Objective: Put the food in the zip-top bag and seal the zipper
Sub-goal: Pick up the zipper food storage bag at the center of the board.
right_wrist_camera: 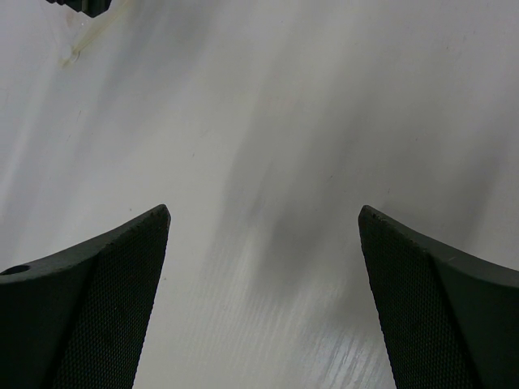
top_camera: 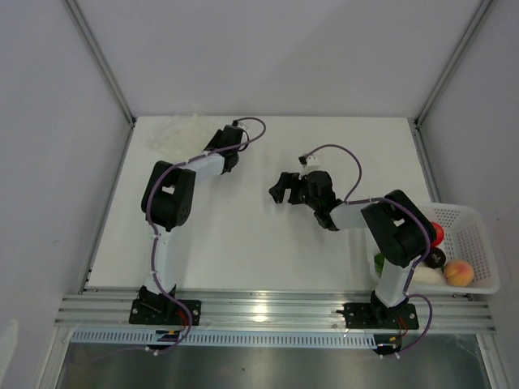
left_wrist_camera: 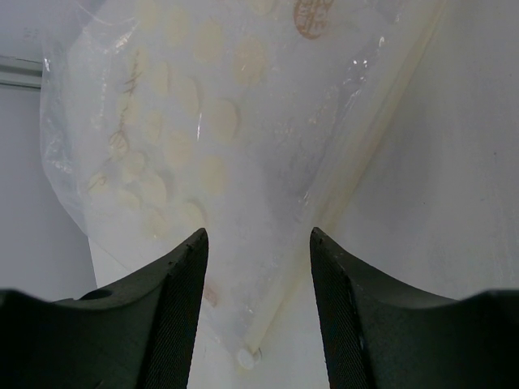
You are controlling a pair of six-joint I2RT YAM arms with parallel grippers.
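The clear crinkly zip-top bag (top_camera: pixel 177 134) lies flat at the far left of the table. In the left wrist view the bag (left_wrist_camera: pixel 203 146) fills the frame, and the zipper (left_wrist_camera: pixel 349 170) runs diagonally along its right edge, with a reddish mark (left_wrist_camera: pixel 312 16) at the top. My left gripper (left_wrist_camera: pixel 258 243) is open, with the bag's near corner between its fingers; it also shows in the top view (top_camera: pixel 209 144). My right gripper (top_camera: pixel 280 188) is open and empty over bare table (right_wrist_camera: pixel 263 219). The food lies in the basket: red one (top_camera: pixel 436 233), peach one (top_camera: pixel 458 272), dark-purple one (top_camera: pixel 438 258), white radish (top_camera: pixel 428 275), green piece (top_camera: pixel 379 262).
The white slotted basket (top_camera: pixel 478 243) hangs over the table's right edge, beside the right arm's base. Grey walls and metal posts close in the table at the back and sides. An aluminium rail (top_camera: pixel 268 308) runs along the near edge.
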